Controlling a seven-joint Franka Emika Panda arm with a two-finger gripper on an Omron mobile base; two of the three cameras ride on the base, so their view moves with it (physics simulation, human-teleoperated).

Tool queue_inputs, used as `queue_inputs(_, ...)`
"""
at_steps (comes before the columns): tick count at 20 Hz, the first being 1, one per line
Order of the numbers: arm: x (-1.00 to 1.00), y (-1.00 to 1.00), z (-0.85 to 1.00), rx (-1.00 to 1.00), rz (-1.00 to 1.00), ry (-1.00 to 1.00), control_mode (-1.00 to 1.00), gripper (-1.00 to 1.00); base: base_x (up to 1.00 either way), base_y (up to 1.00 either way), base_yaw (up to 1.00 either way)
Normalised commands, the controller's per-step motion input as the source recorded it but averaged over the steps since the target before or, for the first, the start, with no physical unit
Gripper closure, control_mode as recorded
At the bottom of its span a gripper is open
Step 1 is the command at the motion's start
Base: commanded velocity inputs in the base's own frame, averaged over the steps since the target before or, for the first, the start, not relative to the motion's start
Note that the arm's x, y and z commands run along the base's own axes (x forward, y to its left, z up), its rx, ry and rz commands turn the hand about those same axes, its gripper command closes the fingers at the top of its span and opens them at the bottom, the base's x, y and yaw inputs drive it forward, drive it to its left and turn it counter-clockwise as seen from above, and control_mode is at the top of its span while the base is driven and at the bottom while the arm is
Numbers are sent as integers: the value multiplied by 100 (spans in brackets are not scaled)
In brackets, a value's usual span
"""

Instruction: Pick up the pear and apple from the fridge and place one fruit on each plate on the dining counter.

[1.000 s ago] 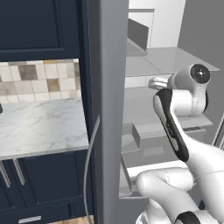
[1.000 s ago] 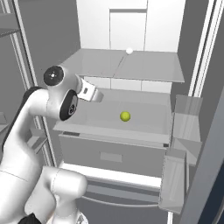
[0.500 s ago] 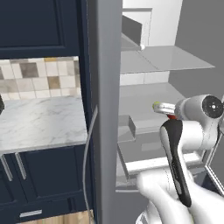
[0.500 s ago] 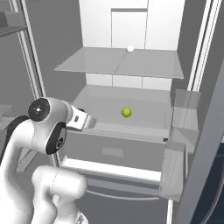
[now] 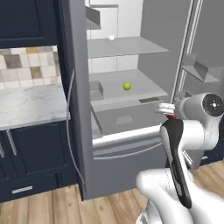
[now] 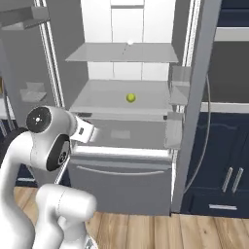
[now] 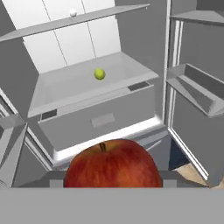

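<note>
Fridge (image 5: 131, 113) stands open, both doors swung wide. Pear (image 5: 127, 86) sits alone on the lower glass shelf, roughly mid-shelf, directly above the closed grey drawer (image 6: 121, 138); small, round, yellow-green. A small white round item (image 6: 130, 42) rests on the upper shelf toward the back wall, above the pear. Door bins (image 7: 197, 89) on both sides look empty as far as visible. Apple (image 7: 113, 165) is outside the fridge, in front of the drawer: red-orange with yellow streaks, short dark stem up. Gripper (image 7: 111, 181) has the apple clamped between its fingers, low in the hand view; fingertips show on both sides of the fruit.
</note>
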Motion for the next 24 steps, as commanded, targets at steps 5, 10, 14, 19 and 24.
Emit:
queue_inputs(5, 0, 0, 0, 0, 0, 0, 100, 100, -89, 1, -50)
queue_inputs(10, 0, 0, 0, 0, 0, 0, 100, 100, -94, 0, -51)
queue_inputs(14, 0, 0, 0, 0, 0, 0, 100, 100, -90, 0, -57)
queue_inputs(19, 0, 0, 0, 0, 0, 0, 100, 100, -46, 0, -65)
queue_inputs(24, 0, 0, 0, 0, 0, 0, 100, 100, 22, 0, -68)
